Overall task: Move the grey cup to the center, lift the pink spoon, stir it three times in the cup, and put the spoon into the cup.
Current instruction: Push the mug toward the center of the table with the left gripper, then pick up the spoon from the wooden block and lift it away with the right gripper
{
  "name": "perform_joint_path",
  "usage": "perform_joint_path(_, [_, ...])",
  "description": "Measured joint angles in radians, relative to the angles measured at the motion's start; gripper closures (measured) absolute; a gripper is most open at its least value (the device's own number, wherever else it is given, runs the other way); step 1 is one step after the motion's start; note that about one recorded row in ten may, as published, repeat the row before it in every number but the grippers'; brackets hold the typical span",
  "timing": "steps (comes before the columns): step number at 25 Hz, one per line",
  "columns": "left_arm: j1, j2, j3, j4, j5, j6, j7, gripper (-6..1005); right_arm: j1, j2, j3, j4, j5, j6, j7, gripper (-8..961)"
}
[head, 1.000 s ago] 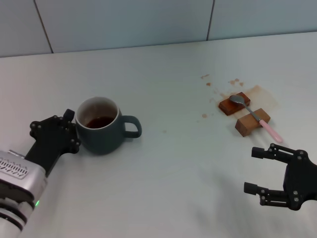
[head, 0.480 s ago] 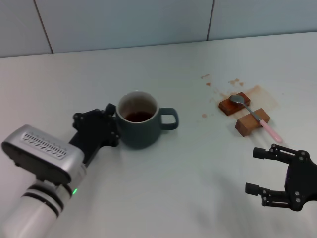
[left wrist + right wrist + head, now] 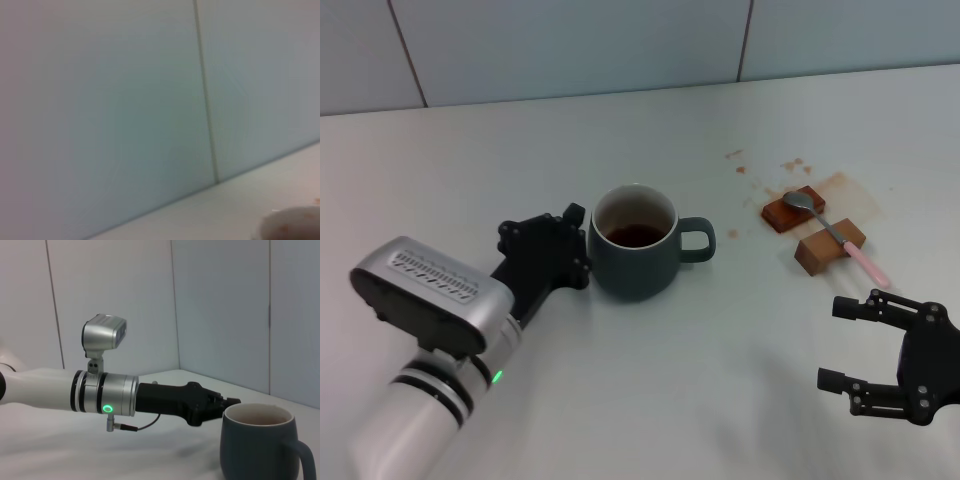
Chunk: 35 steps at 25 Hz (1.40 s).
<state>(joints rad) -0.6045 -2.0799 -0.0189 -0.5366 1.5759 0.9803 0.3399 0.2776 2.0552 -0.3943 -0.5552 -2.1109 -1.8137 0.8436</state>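
One grey cup (image 3: 635, 242) stands near the middle of the white table (image 3: 650, 380), a rounded, glossy blue-grey mug with a pale inner wall, dark brown liquid and a single loop handle turned toward my right side; my left gripper (image 3: 563, 247) presses against its far-from-handle wall, and those fingers are closed. One pink spoon (image 3: 833, 232), slim with a silver metal bowl and pale pink handle, lies across two brown wooden blocks (image 3: 812, 232) among brown stains, well apart from the cup. My right gripper (image 3: 860, 345) hovers near the spoon with its black fingers spread wide, holding nothing
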Motion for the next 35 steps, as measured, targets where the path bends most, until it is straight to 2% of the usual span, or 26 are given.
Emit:
perform_joint_path(4, [0.001,0.0,-0.012,-0.004,0.007,0.0,-0.007,1000,0.0,0.0,0.002,0.0,0.001,-0.001,0.0,138])
perform_joint_path(5, [0.052,0.006,-0.012,0.141,0.102,0.129,-0.204,1000,0.0,0.0,0.002,0.0,0.001,-0.001,0.0,138])
perform_joint_path(6, [0.052,0.006,-0.012,0.141,0.102,0.129,-0.204,1000,0.0,0.0,0.002,0.0,0.001,-0.001,-0.001,138])
perform_joint_path(7, [0.071,0.008,-0.012,0.205,0.152,0.184,-0.294,1000,0.0,0.0,0.003,0.0,0.001,-0.001,-0.001,138])
perform_joint_path(8, [0.097,0.013,-0.009,0.32,0.226,0.272,-0.449,1000,-0.001,-0.001,0.007,0.0,0.001,-0.001,-0.002,138])
perform_joint_path(10, [0.119,0.016,-0.005,0.461,0.295,0.357,-0.62,1000,-0.001,-0.001,0.01,0.0,0.002,-0.001,-0.002,138])
perform_joint_path(11, [0.119,0.016,-0.005,0.461,0.295,0.357,-0.62,1000,-0.001,-0.001,0.012,0.0,0.002,-0.001,-0.002,137])
perform_joint_path(12, [0.137,0.021,0.008,0.626,0.364,0.455,-0.815,1001,-0.001,-0.001,0.014,0.0,0.002,-0.001,-0.002,137])
perform_joint_path(15, [0.154,0.032,0.064,0.74,0.412,0.563,-0.947,1001,-0.001,-0.001,0.017,0.0,0.002,-0.001,-0.001,137])
perform_joint_path(16, [0.154,0.032,0.064,0.74,0.412,0.563,-0.947,1001,-0.001,-0.001,0.018,0.0,0.002,-0.001,-0.001,137])
perform_joint_path(18, [0.171,0.048,0.164,0.783,0.424,0.656,-1.01,1001,-0.001,-0.001,0.025,0.0,0.004,-0.001,0.001,137])
perform_joint_path(21, [0.181,0.054,0.227,0.789,0.424,0.7,-1.024,1001,-0.002,-0.001,0.039,0.0,0.005,-0.001,0.002,137])
perform_joint_path(22, [0.193,0.049,0.288,0.8,0.424,0.734,-1.026,1001,-0.002,-0.001,0.045,0.0,0.005,-0.001,0.002,137])
perform_joint_path(24, [0.201,0.038,0.329,0.816,0.424,0.742,-1.026,1001,-0.005,-0.001,0.057,0.0,0.005,-0.001,0.004,137])
perform_joint_path(26, [0.203,0.035,0.342,0.821,0.424,0.743,-1.026,1001,-0.009,-0.001,0.065,0.0,0.005,-0.003,0.005,137])
perform_joint_path(28, [0.207,0.025,0.392,0.843,0.426,0.723,-1.025,1000,-0.013,0.001,0.069,0.0,0.005,-0.004,0.006,137])
perform_joint_path(35, [0.209,0.026,0.41,0.859,0.427,0.682,-1.032,1000,-0.021,0.003,0.069,0.0,0.005,-0.006,0.007,138])
